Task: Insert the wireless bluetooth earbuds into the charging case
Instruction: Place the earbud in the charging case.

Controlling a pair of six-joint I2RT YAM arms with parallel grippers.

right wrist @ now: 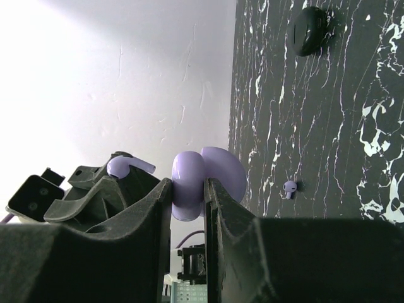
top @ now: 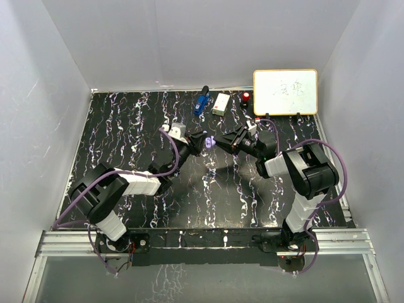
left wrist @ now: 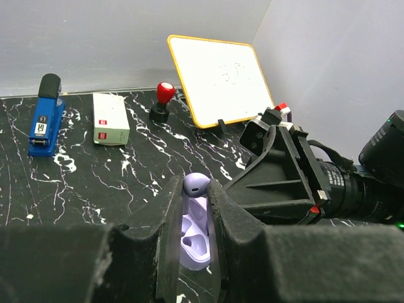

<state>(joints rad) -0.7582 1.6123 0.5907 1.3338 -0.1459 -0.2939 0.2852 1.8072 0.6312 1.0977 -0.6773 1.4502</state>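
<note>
The left end effector (left wrist: 197, 197) is almost fully closed and pinches a lilac earbud (left wrist: 196, 183) at its fingertips. The right end effector (right wrist: 188, 196) is clamped on the lilac charging case (right wrist: 189, 170) and holds it in the air above the bench (top: 126, 139), facing the left one. The two arms meet tip to tip near the middle of the bench, so the earbud is still a little short of the open case. They do not touch. In the right wrist view the stem of the earbud seems to lie along the line toward the case, so I judge the coming move is a short push by the left arm into a well. The wells that show in the left wrist view look empty. A second lilac earbud (right wrist: 290, 188) lies on the bench, well apart from a black case (right wrist: 310, 28)
</note>
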